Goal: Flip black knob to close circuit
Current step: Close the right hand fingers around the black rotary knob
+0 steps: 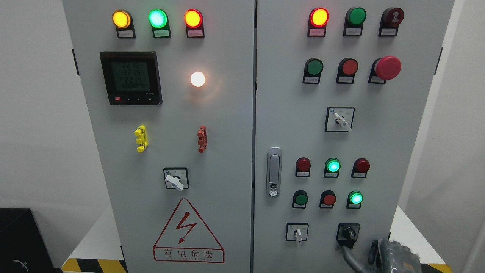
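1. At the lower right of the cabinet's right door (288,113), we see the black knob (348,232).
2. Our right hand (394,258) rises from the bottom edge, one of its fingers (350,256) reaching the knob's underside; the others look loosely curled, pinching nothing.
3. A white selector (298,234) sits left; green lamps (355,198) glow above.

The knob (348,232) sits right of a selector switch (297,232), below the lamps (333,166).

I see my right grey robot hand (394,257) cut off at the bottom edge; label plates under the lamps are too small to read.
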Motion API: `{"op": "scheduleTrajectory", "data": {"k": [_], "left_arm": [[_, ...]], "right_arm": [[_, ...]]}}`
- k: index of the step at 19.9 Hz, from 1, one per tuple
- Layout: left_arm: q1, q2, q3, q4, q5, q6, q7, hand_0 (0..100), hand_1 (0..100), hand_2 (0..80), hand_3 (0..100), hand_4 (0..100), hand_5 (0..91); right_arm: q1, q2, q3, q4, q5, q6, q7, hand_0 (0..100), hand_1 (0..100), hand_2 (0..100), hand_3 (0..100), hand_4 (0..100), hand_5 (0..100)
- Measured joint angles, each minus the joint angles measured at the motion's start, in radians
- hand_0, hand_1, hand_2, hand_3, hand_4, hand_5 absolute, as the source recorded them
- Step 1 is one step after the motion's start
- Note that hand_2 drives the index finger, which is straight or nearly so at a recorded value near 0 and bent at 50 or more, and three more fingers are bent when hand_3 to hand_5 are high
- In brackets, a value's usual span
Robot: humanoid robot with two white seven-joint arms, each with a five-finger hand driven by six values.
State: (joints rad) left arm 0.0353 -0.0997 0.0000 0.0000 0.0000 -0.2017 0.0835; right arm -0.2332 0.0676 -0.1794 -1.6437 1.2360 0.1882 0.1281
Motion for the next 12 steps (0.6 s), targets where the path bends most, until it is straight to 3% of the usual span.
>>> {"op": "scheduleTrajectory", "data": {"k": [12], "left_arm": [[0.000, 0.000, 0.000, 0.000, 0.000, 0.000, 0.000, 0, 0, 0.0, 0, 0, 0.0]], "right_arm": [[-0.025, 0.000, 0.002, 0.003, 0.007, 0.015, 0.004, 0, 11, 79, 95, 78, 78]]}}
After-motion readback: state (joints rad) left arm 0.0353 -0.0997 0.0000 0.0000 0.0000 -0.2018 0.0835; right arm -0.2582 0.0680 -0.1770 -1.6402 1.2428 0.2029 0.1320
